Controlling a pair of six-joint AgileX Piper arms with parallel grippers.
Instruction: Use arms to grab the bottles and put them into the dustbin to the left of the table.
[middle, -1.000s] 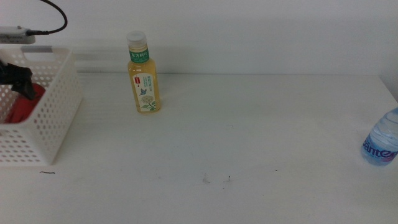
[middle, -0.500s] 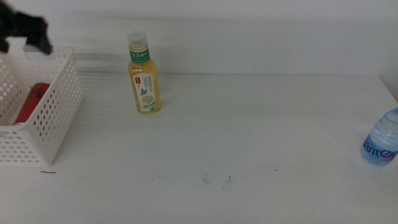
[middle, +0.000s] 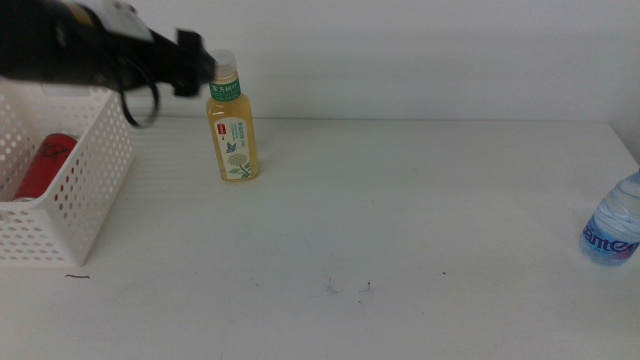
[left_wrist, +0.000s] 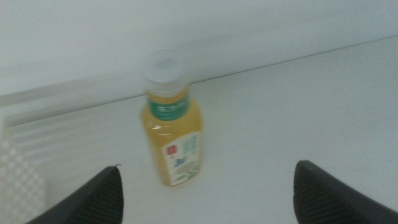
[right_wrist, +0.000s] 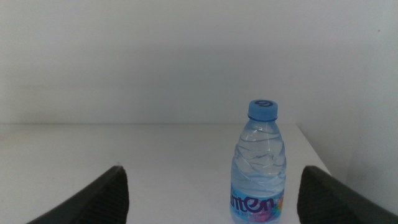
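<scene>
The red can (middle: 42, 165) already lies inside the white basket (middle: 95, 215) at the left of the table (middle: 400, 220), so one of three is done. Two are left.

The yellow tea bottle (middle: 230, 125) stands straight up near the back of the table, its long side up and down and its white cap on top. The left gripper (middle: 190, 68) is up by that cap, and its jaws are spread wide with nothing in them.

The water bottle (right_wrist: 261, 165) stands straight up too, blue cap on top, by the right edge. The right gripper (right_wrist: 211, 199) faces it from a little way off, jaws wide and holding nothing.
</scene>
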